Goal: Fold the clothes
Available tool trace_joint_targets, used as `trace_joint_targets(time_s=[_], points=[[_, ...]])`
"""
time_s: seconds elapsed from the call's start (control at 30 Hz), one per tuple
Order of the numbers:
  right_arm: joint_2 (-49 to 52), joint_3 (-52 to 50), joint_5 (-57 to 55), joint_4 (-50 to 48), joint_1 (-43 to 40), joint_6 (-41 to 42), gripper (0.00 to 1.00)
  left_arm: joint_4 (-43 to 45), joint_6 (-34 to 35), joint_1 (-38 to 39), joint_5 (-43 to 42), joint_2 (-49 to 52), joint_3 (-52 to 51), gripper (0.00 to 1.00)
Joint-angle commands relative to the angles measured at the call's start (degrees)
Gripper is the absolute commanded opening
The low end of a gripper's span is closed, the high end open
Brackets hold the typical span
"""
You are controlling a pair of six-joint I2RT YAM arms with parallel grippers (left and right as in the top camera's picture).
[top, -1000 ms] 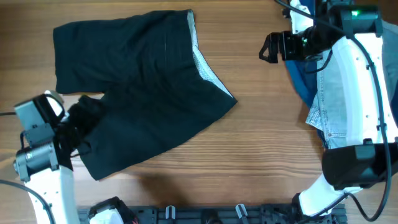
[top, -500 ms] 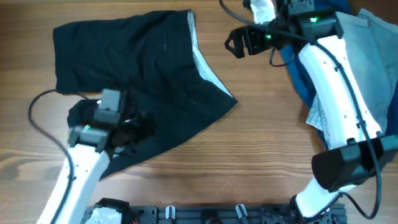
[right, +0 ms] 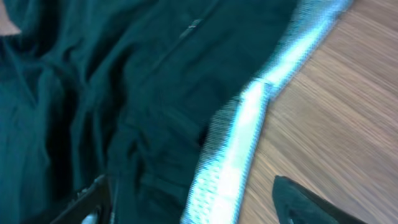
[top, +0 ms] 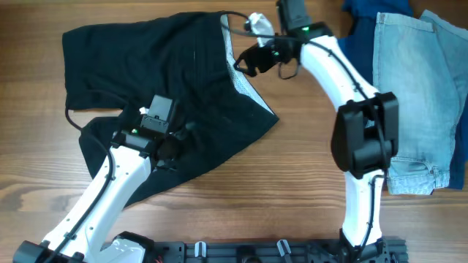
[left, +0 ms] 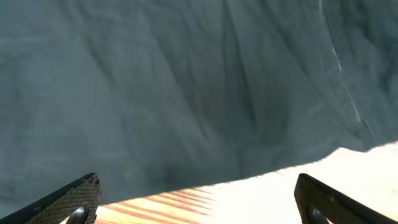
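- Wooden table (top: 307, 183) lies under both grippers.
- Black shorts (top: 146, 66) lie spread and rumpled on it. They reach from beneath the left gripper to beneath the right one.
- Denim pile (top: 417, 95) sits well out on the far side of the right gripper, clear of the shorts. A blue garment (top: 360, 9) shows at its upper edge.
- Left gripper (left: 196, 198) hangs over the shorts' near leg, by its outer side edge. Its fingers are spread wide and hold nothing. Dark cloth fills the view ahead of the tips, and bare wood shows at the bottom edge between them.
- Right gripper (right: 189, 186) hangs over the waist end of the shorts. Its fingers are also spread wide and hold nothing. Dark cloth lies under its left finger and bare wood under its right.
- Waistband (right: 245, 124), pale and dotted, runs on a slant between the right gripper's fingers, along the line where cloth meets wood. From these views I cannot tell whether either fingertip touches it.
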State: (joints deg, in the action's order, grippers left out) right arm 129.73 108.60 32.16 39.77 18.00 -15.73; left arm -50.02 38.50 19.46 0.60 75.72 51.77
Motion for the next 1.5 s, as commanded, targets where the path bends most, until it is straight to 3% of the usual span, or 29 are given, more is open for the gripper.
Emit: trace_joint_targets(time_s=[0.0, 0.67, 0.7, 0.77, 0.8, 0.87, 0.9, 1.3, 1.47], points=[[3.2, 0.0, 2.0, -1.7, 3.1, 1.4, 0.73, 0.2, 0.7, 0.2, 5.4, 0.1, 0.3, 1.0], [10.7, 0.0, 0.7, -13.1, 4.1, 8.4, 0.72, 0.7, 0.8, 0.1, 6.6, 0.1, 0.3, 1.0], [10.7, 0.0, 0.7, -13.2, 4.1, 8.5, 0.7, 0.8, 0.8, 0.1, 6.6, 0.1, 0.3, 1.0], [10.7, 0.0, 0.8, -13.2, 4.1, 10.6, 0.54, 0.8, 0.8, 0.1, 7.2, 0.1, 0.3, 1.0], [10.7, 0.0, 0.9, -13.2, 4.1, 11.8, 0.43, 0.8, 0.8, 0.1, 7.2, 0.1, 0.3, 1.0], [10.7, 0.0, 0.9, -13.4, 4.1, 12.9, 0.08, 0.8, 0.8, 0.1, 7.4, 0.1, 0.3, 1.0], [10.7, 0.0, 0.9, -13.4, 4.1, 12.9, 0.04, 0.8, 0.8, 0.1, 7.9, 0.1, 0.3, 1.0], [4.6, 5.1, 1.2, -10.9, -1.6, 12.9, 0.04, 0.8, 0.8, 0.1, 8.3, 0.1, 0.3, 1.0], [6.2, 5.1, -12.7, -12.5, -1.4, 12.7, 0.04, 0.3, 0.8, 0.1, 8.3, 0.1, 0.3, 1.0]])
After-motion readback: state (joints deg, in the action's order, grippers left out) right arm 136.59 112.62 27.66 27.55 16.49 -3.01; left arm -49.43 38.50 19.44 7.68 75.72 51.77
